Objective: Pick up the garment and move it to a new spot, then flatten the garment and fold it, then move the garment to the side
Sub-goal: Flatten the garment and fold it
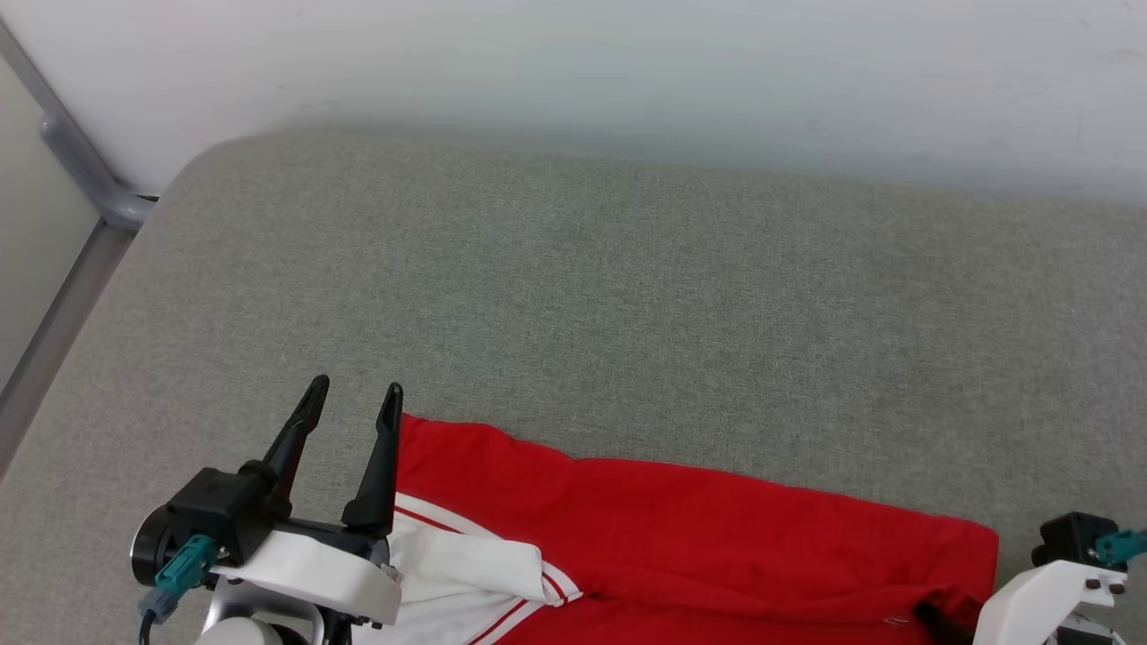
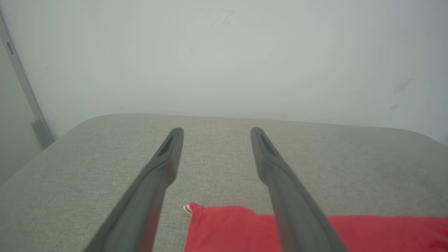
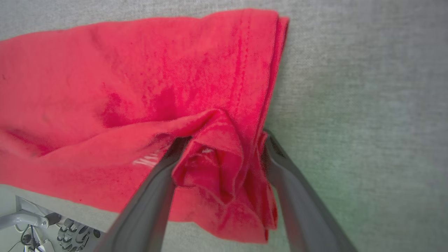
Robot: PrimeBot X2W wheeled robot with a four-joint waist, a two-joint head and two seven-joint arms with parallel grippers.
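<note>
Head view: the garment [image 1: 681, 528] lies on a grey cloth-covered surface [image 1: 573, 296], along its near edge and across the bottom of the picture. It is mostly plain red and fairly smooth, with a shallow crease along its length. At its left end a white panel [image 1: 466, 569] edged in thin red-and-white stripes is folded over it. The left gripper [image 1: 352, 399] stands just beside that end with its fingers wide apart and nothing between them. The right arm's white wrist [image 1: 1048, 587] sits at the garment's right end.

Left wrist view: the fingers [image 2: 168, 157] are spread wide above the surface and hold nothing. A red corner of the garment lies below them, with a small striped tip [image 2: 188, 209].

Right wrist view: the right gripper [image 3: 225, 138] points down at the garment's end, fingers spread wide. They straddle a bunched fold of red cloth that fills the gap between them; I cannot tell whether they press on it. A stitched folded edge runs along the cloth's right side, and small white marks [image 3: 147, 161] show beside the left finger
</note>
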